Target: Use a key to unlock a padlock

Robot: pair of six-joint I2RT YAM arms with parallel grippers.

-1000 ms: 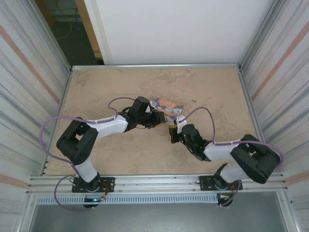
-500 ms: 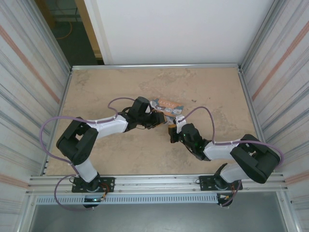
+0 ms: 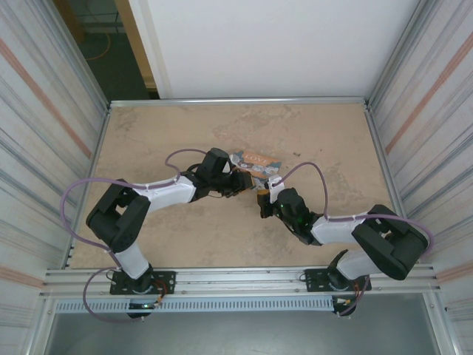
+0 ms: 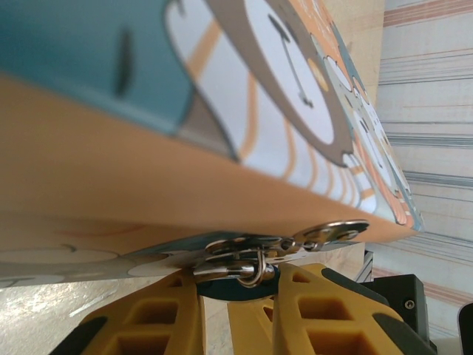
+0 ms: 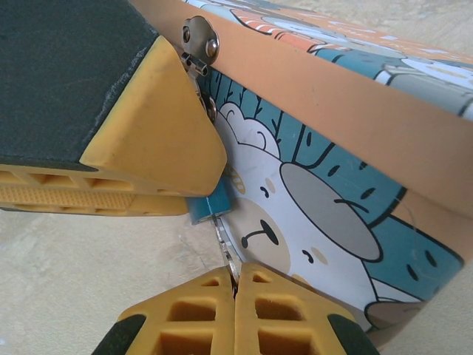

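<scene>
The tiny blue padlock (image 4: 238, 287) hangs by its silvery shackle (image 4: 255, 271) from the metal hasp (image 4: 325, 235) of the picture box (image 4: 244, 96). My left gripper (image 4: 236, 290) is shut on the padlock's body. In the right wrist view the padlock (image 5: 209, 205) peeks out below the left gripper's yellow fingers (image 5: 148, 133). A thin silver key (image 5: 226, 248) runs from its underside down into my right gripper (image 5: 235, 275), which is shut on the key. From above, the left gripper (image 3: 240, 182) and right gripper (image 3: 261, 200) meet at the box's near edge.
The colourful box (image 3: 256, 163) lies mid-table on the beige tabletop (image 3: 170, 133). Striped walls (image 3: 44, 126) stand on both sides, with a rail (image 3: 236, 279) along the near edge. Both arms' cables arc over the table.
The right gripper has crept slightly up and left toward the box and padlock. The left arm and the box have stayed put.
</scene>
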